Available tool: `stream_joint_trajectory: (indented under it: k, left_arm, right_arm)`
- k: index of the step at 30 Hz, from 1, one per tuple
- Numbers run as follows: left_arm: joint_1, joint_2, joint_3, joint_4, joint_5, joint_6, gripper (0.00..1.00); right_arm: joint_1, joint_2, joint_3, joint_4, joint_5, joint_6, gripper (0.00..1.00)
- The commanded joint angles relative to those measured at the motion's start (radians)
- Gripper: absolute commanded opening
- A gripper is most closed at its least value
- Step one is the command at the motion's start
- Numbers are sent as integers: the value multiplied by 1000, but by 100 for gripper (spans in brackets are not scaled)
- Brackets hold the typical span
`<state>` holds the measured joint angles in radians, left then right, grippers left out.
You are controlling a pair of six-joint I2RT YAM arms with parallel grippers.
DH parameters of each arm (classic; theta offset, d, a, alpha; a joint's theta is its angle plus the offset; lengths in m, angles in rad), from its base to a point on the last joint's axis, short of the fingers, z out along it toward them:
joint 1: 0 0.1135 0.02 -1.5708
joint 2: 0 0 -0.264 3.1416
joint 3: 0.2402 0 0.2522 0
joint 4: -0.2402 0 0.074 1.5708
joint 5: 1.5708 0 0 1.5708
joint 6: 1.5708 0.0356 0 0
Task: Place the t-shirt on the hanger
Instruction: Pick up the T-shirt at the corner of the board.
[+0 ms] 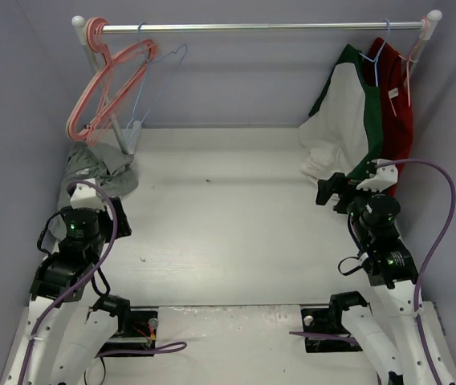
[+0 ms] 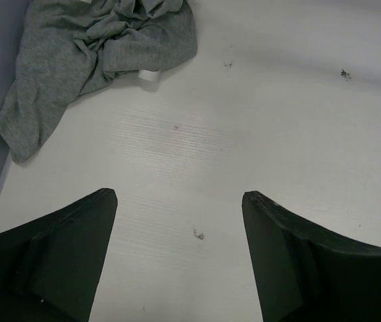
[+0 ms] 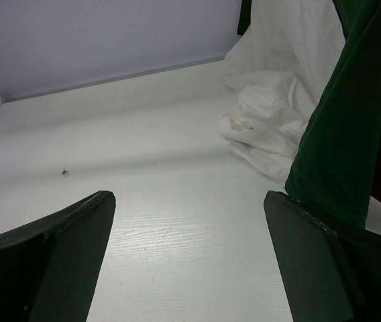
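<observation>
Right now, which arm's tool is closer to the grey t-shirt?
Left. The left tool is just short of the t-shirt; the right tool is opposite, beside the white-and-green shirt.

The left arm (image 1: 71, 241) and right arm (image 1: 380, 233) had white links, round black joint housings showing small green lights, looping purple cables (image 1: 453, 200), black base plates (image 1: 132, 325) at the near edge, and matte black wedge-shaped fingers (image 2: 56, 261).
</observation>
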<state>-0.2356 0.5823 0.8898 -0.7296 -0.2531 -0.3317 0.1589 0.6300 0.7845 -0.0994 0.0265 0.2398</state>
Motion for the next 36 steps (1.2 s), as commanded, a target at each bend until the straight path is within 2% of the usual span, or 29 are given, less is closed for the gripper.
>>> stream_joint_trajectory:
  k: [1,6,9,13,16,17,22,25,28,31,36]
  left_arm:
    - [-2,14,6,56,-20,-26,76]
    - [-2,42,-40,64,-87,-93,76]
    - [1,63,-90,74,-193,-180,76]
    - [34,83,-186,189,-255,-257,76]
    - [111,126,-241,318,-268,-306,76]
    - [177,145,-249,338,-264,-337,76]
    - [433,318,-275,523,-111,-403,76]
    - [501,385,-307,666,-107,-400,76]
    - [599,470,-334,781,-71,-479,76]
    - [660,568,-341,901,-49,-497,76]
    - [709,762,-247,966,-63,-538,76]
  right_arm:
    - [10,2,7,89,12,-19,100]
    - [8,31,10,89,4,-69,100]
    - [10,54,15,89,-108,-82,100]
    - [10,92,25,89,-206,-66,100]
    - [10,114,39,84,-273,-71,100]
    - [11,111,38,89,-283,-71,100]
    - [13,80,35,89,-303,-77,100]
    - [21,54,30,75,-309,-85,100]
    - [33,36,29,46,-315,-99,100]
    - [34,27,29,21,-316,-112,100]
    - [34,27,25,6,-323,-120,100]
